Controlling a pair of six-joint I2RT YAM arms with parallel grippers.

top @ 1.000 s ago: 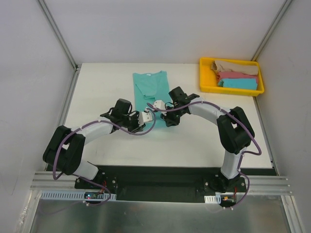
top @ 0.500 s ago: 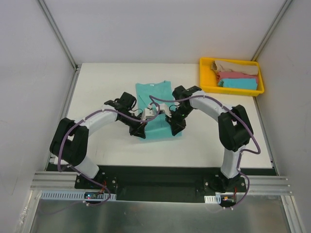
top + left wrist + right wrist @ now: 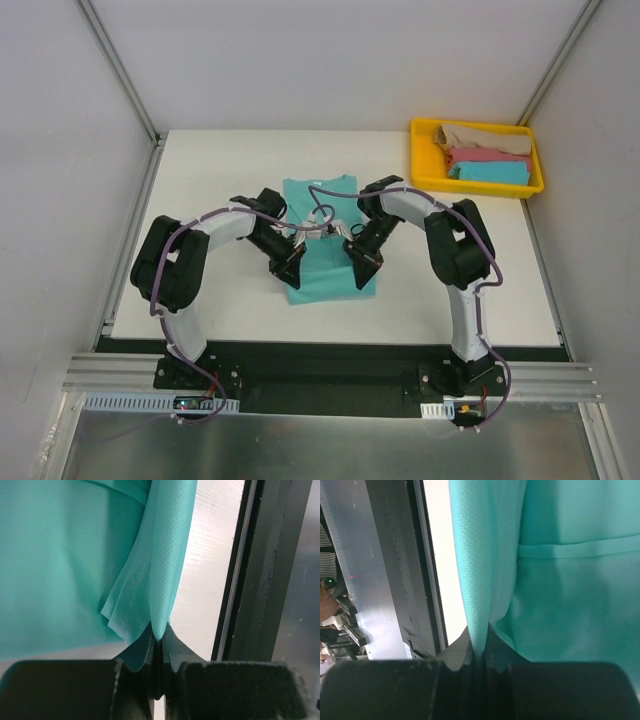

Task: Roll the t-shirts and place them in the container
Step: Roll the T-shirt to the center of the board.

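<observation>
Sea-green t-shirt (image 3: 322, 215) lies lengthwise in the middle of the table (image 3: 200, 200), collar far, hem near. We have it pinched on both sides toward the near end: the left gripper (image 3: 159, 639) clamps a fold of its left edge, the right gripper (image 3: 479, 647) a fold of its right. We judge the paired grips keep the cloth square for starting the roll. We count four shirts: this one, plus a beige tee (image 3: 485, 136), pink tee (image 3: 492, 155) and bright blue tee (image 3: 490, 172) waiting in one yellow tray (image 3: 421, 152), far right.

No writing is readable; a pale speck on the sea-green t-shirt (image 3: 325, 270) may be a tag.
</observation>
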